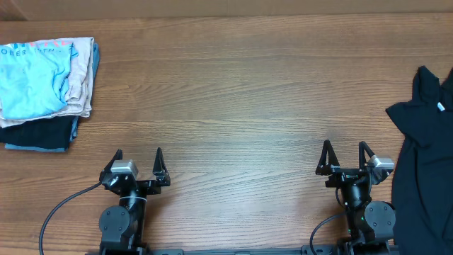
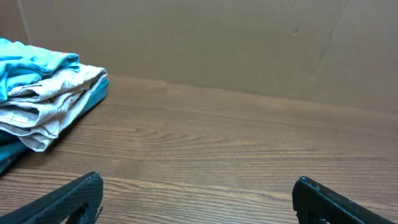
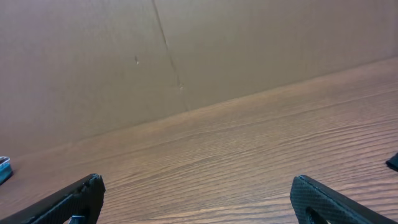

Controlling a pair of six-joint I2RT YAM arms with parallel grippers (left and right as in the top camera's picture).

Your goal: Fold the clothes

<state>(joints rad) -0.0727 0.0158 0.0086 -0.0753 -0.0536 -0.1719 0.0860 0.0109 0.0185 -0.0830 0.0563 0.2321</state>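
Blue T-shirt [image 1: 32, 78] is stacked on a beige garment [image 1: 83, 71]; left pincer [image 1: 138, 152] and right pincer [image 1: 345, 146] are held wide open, empty, away from the T-shirt

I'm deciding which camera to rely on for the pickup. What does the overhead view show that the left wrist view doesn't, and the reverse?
Only overhead: the black garment at the right edge of the table, the right gripper, open, and the dark blue lettering on the light blue T-shirt. Only left wrist: the higher part of the brown wall behind the table. Both: the T-shirt lying on the beige garment, and the left gripper, open and empty.
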